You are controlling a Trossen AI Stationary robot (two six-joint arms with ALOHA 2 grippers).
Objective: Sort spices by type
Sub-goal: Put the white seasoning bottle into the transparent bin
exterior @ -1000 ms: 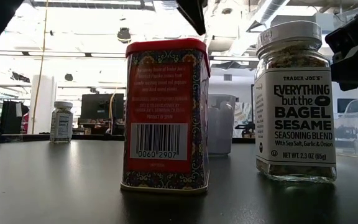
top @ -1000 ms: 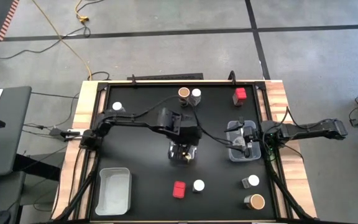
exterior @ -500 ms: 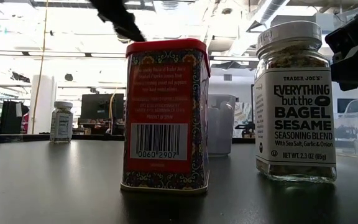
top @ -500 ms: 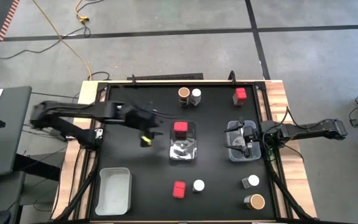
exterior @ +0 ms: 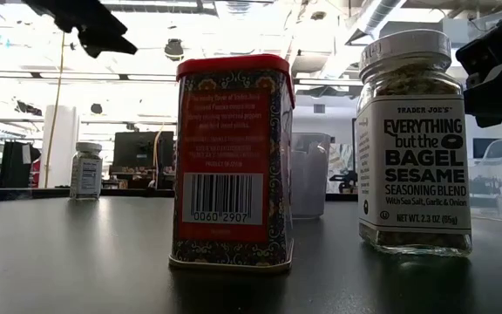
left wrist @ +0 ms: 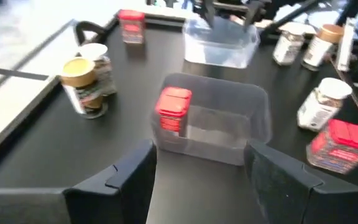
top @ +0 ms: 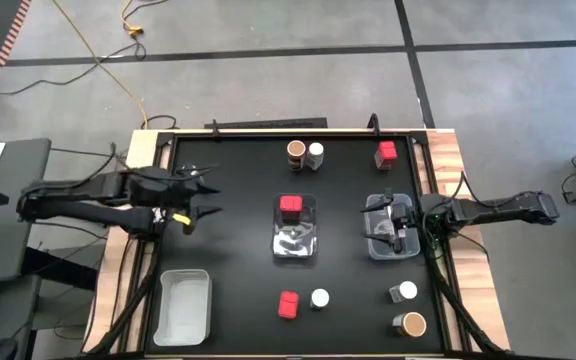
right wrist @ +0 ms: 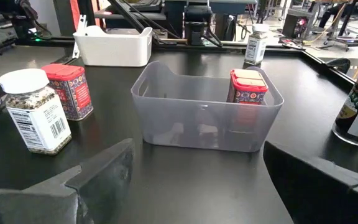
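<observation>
My left gripper (top: 206, 197) hangs open above the table's left side, clear of everything. One red square-topped tin (top: 290, 205) stands in the far end of the middle clear bin (top: 295, 243). My right gripper (top: 393, 222) waits open over the right clear bin (top: 380, 245). Along the far edge stand a brown-topped jar (top: 296, 150), a white-lidded jar (top: 315, 151) and a red tin (top: 386, 153). Near the front stand a red tin (top: 288, 304), a white-lidded jar (top: 320, 298), another white-lidded jar (top: 403, 292) and a brown-topped jar (top: 410, 324). A further white-lidded jar (exterior: 85, 170) stands far left.
A white rectangular bin (top: 183, 305) sits at the near left corner. Wooden rails (top: 448, 150) border the black table. Open black surface lies between the left gripper and the middle bin. In the low view, the front red tin (exterior: 234, 161) and seasoning jar (exterior: 417, 144) fill the foreground.
My left gripper has drawn back from over the middle clear bin toward the table's left edge, rising as it went. The red tin, hidden under it a second ago, now stands by itself in that bin. The right arm has kept still.
</observation>
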